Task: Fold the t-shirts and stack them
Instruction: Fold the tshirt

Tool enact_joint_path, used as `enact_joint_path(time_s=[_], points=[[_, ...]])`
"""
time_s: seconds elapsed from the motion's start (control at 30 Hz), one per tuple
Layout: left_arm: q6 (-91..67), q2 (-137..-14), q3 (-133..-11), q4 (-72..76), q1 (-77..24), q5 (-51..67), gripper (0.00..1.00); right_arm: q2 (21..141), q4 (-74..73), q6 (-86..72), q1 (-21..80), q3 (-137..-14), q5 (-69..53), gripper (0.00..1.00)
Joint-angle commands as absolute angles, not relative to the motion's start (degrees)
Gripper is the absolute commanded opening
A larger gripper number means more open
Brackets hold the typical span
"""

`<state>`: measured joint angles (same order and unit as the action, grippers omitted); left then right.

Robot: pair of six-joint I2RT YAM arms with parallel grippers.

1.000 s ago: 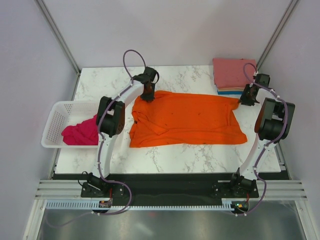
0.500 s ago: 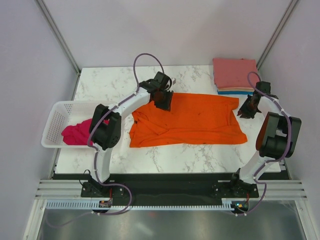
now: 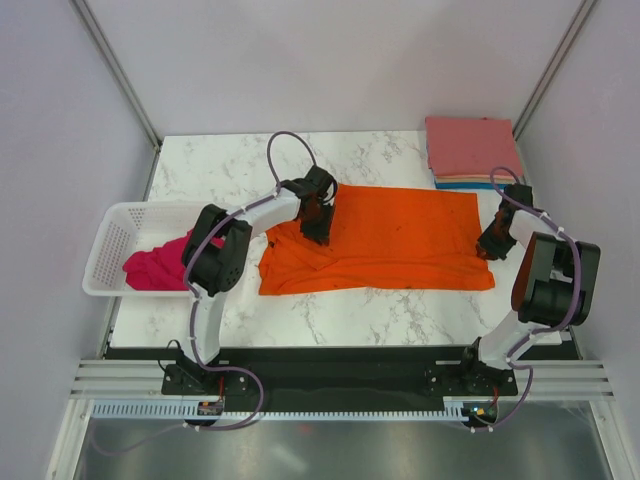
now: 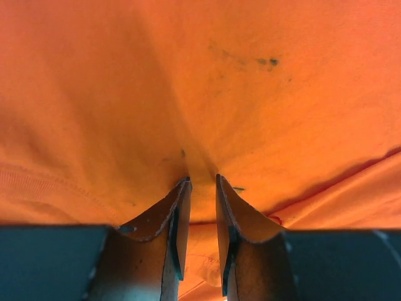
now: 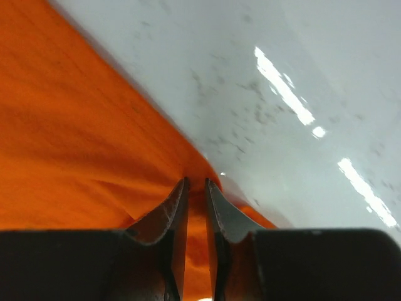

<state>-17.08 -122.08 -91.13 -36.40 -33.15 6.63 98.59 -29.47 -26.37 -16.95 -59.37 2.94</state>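
Observation:
The bright orange t-shirt (image 3: 400, 240) lies spread across the middle of the marble table (image 3: 350, 315). My left gripper (image 3: 318, 226) sits on its left part, and in the left wrist view my left gripper (image 4: 202, 182) is part open around a raised pinch of the orange cloth (image 4: 250, 94). My right gripper (image 3: 490, 246) is at the shirt's right edge. In the right wrist view my right gripper (image 5: 195, 183) is closed narrowly on the hem of the orange cloth (image 5: 75, 138), just above the table (image 5: 301, 63). A magenta-pink t-shirt (image 3: 160, 265) lies crumpled in the basket.
A white plastic basket (image 3: 110, 235) stands at the table's left edge. A stack of folded shirts (image 3: 468, 148), salmon-pink on top with peach and blue beneath, sits at the back right corner. Metal frame posts rise at both back corners.
Both grippers moved toward the near side, while the shirt's far edge stayed in place. The left one also shifted right from the far left corner. The right jaws narrowed on the hem.

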Motion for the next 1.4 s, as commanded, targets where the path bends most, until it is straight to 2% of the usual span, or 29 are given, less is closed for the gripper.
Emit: enact_joint_path(time_s=[0.0, 0.2, 0.53, 0.7, 0.93, 1.37], points=[[-20.0, -121.6, -85.9, -37.4, -33.5, 3.1, 0.31, 91.9, -32.2, -30.4, -17.2, -55.1, 12.4, 0.24], [-20.5, -117.3, -80.9, -35.9, -34.1, 1.3, 0.31, 86.7, -31.4, -33.7, -17.2, -50.0, 14.4, 0.26], [-15.5, -104.8, -81.2, -38.1, -33.9, 0.2, 0.34, 84.4, -38.5, -31.4, -17.1, -60.5, 9.5, 0.3], [-12.7, -101.1, -79.5, -41.5, -32.3, -2.6, 0.39, 84.5, -40.5, -33.7, -16.4, -59.4, 6.2, 0.33], [-8.4, -102.2, -76.1, -42.7, -29.2, 2.5, 0.45, 87.9, -40.0, -39.3, -14.3, -59.0, 5.7, 0.35], [-8.8, -109.7, -80.0, -42.9, -26.9, 0.5, 0.49, 95.3, -38.5, -42.8, -13.7, -60.6, 8.0, 0.37]])
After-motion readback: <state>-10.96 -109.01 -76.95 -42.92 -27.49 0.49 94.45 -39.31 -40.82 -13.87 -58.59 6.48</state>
